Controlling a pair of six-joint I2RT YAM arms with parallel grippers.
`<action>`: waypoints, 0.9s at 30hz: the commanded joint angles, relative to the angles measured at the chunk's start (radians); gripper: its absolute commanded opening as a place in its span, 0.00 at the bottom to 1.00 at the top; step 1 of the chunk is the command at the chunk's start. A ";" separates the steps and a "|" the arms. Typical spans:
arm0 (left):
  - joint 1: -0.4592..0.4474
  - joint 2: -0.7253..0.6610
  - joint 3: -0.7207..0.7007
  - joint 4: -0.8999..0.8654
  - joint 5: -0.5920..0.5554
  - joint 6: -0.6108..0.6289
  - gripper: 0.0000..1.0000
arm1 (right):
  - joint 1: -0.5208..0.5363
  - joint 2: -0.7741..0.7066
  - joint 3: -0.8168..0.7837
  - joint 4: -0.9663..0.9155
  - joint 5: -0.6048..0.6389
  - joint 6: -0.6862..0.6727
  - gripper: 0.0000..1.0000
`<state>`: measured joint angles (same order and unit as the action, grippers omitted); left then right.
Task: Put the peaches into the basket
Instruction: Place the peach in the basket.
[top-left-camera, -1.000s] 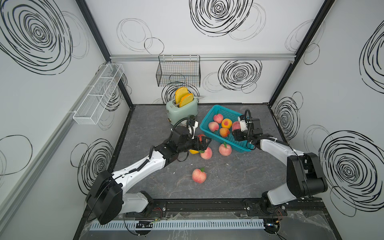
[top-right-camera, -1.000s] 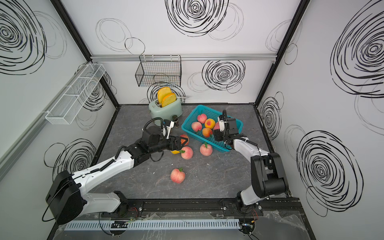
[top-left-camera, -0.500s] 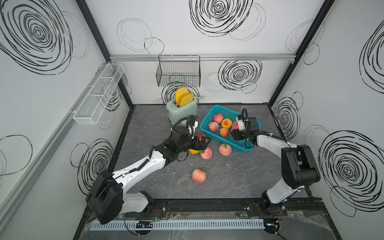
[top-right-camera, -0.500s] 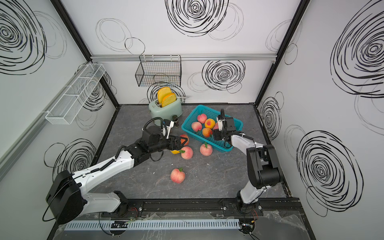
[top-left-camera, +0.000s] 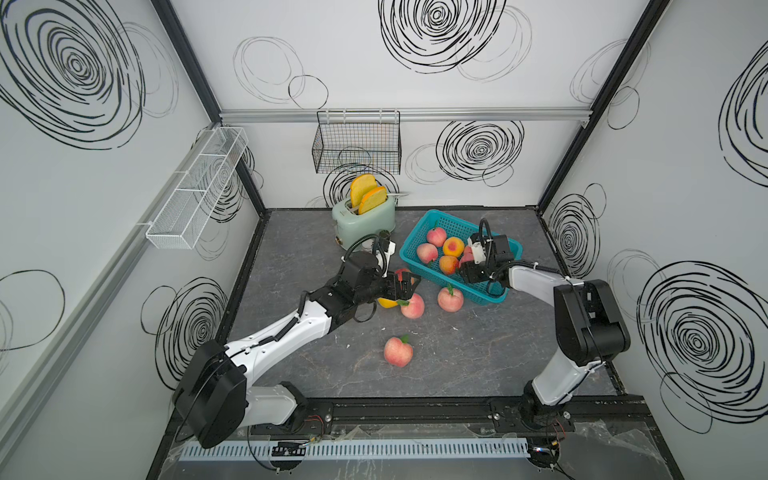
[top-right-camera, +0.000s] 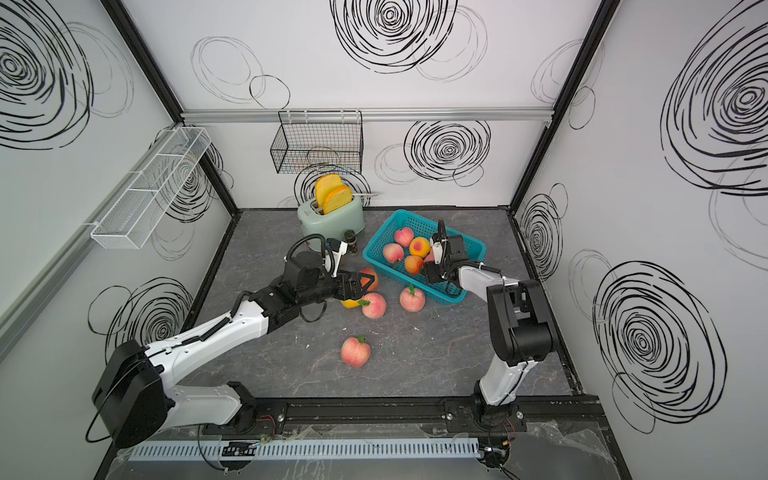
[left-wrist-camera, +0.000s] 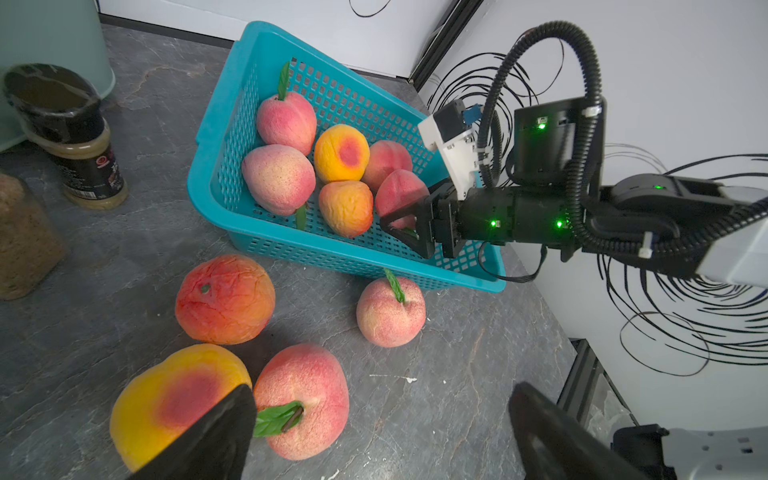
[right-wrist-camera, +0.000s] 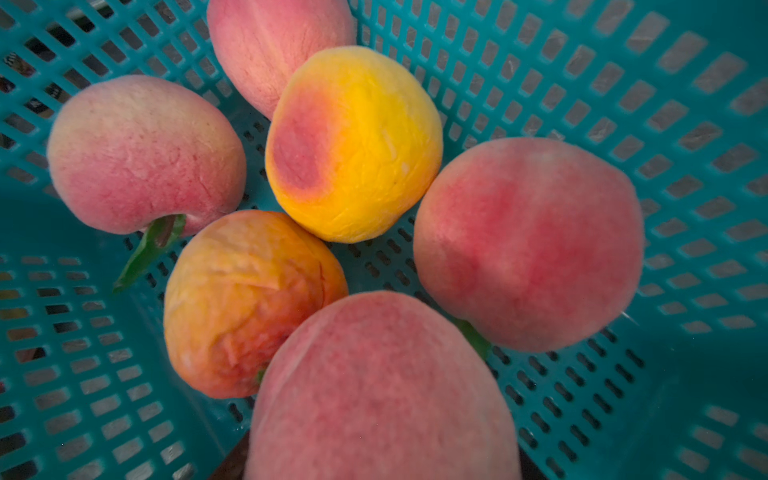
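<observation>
The teal basket (top-left-camera: 478, 292) (top-right-camera: 440, 295) stands at the back right with several peaches in it. My right gripper (top-left-camera: 466, 265) (left-wrist-camera: 399, 224) reaches inside it, shut on a pink peach (left-wrist-camera: 401, 191) (right-wrist-camera: 382, 395) that hangs low over the basket floor. My left gripper (top-left-camera: 409, 284) (left-wrist-camera: 382, 424) hovers open over the loose fruit in front of the basket. Under it lie a yellow peach (left-wrist-camera: 174, 399), a pink peach (left-wrist-camera: 301, 399) and a red-orange peach (left-wrist-camera: 224, 299). A further pink peach (top-left-camera: 450, 298) rests against the basket wall, and a lone peach (top-left-camera: 398, 351) lies nearer the front.
A mint toaster (top-left-camera: 365, 218) with two toast slices stands behind my left gripper, a spice jar (left-wrist-camera: 79, 137) beside it. A black wire basket (top-left-camera: 357, 147) hangs on the back wall and a white mesh rack (top-left-camera: 195, 187) on the left wall.
The right arm has swung its elbow nearer the basket, and its gripper has moved slightly further in with the pink peach. The left arm has not moved.
</observation>
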<state>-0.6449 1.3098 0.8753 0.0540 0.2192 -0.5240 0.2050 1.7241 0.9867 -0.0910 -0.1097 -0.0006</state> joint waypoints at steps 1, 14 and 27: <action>0.011 -0.006 0.013 0.022 -0.013 0.015 0.98 | -0.004 0.016 0.029 -0.027 -0.022 -0.016 0.68; 0.020 -0.037 0.012 -0.028 -0.038 0.031 0.99 | -0.009 -0.001 0.018 -0.010 -0.042 -0.012 0.76; -0.006 -0.093 0.059 -0.138 -0.093 0.034 0.98 | -0.006 -0.201 -0.085 0.051 -0.044 0.015 0.87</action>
<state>-0.6441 1.2495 0.8989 -0.0658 0.1528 -0.5041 0.1993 1.5967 0.9363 -0.0715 -0.1513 0.0101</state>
